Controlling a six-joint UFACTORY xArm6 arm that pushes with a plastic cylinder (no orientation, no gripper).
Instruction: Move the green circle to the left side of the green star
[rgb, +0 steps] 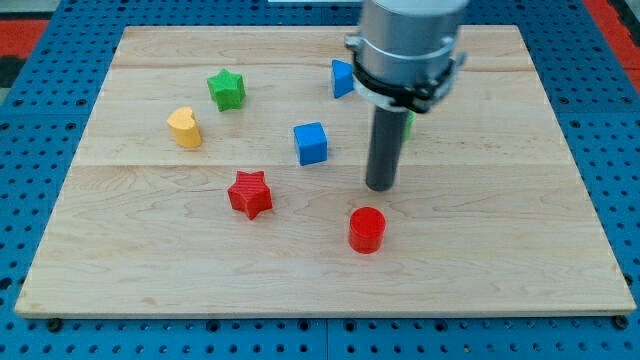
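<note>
My tip (380, 187) rests on the board (500, 250), bare, touching no block. It is a plain rod, so nothing is held.

The green circle (410, 123) is mostly hidden behind my rod; only a green sliver shows at the rod's right edge, toward the view's top from the tip. I cannot make out its shape.

The green star (227, 88) sits well apart, toward the view's upper left. The yellow heart (185, 127) lies just below and left of it.

The blue cube (311, 142) is left of my rod, near it. A blue block (342, 78) shows partly behind my arm at top, shape unclear. The red star (250, 193) lies left of the tip; the red cylinder (367, 229) lies just below it.
</note>
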